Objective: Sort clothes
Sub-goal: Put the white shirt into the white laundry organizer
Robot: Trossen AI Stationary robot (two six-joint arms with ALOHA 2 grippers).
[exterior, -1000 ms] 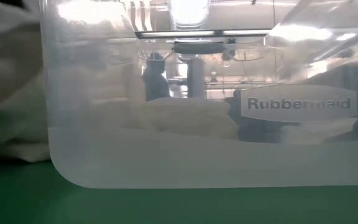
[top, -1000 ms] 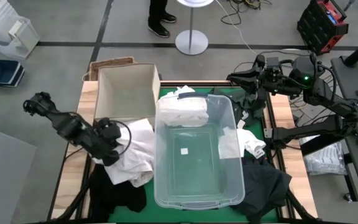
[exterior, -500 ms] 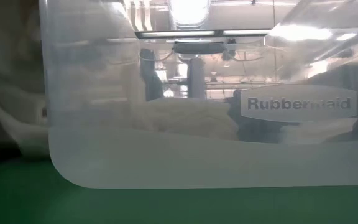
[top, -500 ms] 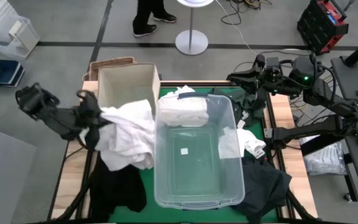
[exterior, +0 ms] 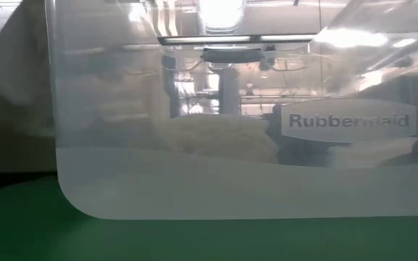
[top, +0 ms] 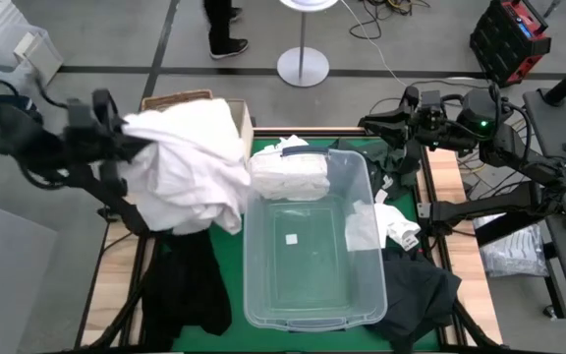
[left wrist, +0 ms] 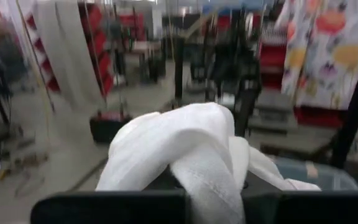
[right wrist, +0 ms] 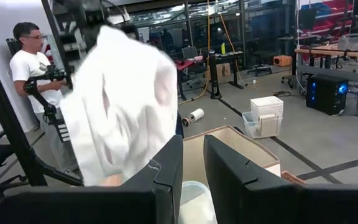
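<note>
White shirt (top: 190,167) hangs bunched from the left tool (top: 116,138), which grips it raised over the cardboard box (top: 232,116) at the bench's far left. Right tool (top: 371,125) waits at the far right, fingers a narrow gap apart. Clear tub (top: 308,285) holds folded white clothes (top: 288,175).

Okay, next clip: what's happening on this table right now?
The left arm's tool holds a white fabric garment lifted over the beige cardboard box. The right arm's tool waits at the table's far right corner, empty. The clear plastic tub already holds a folded white garment. Dark garments lie on the green table.
</note>
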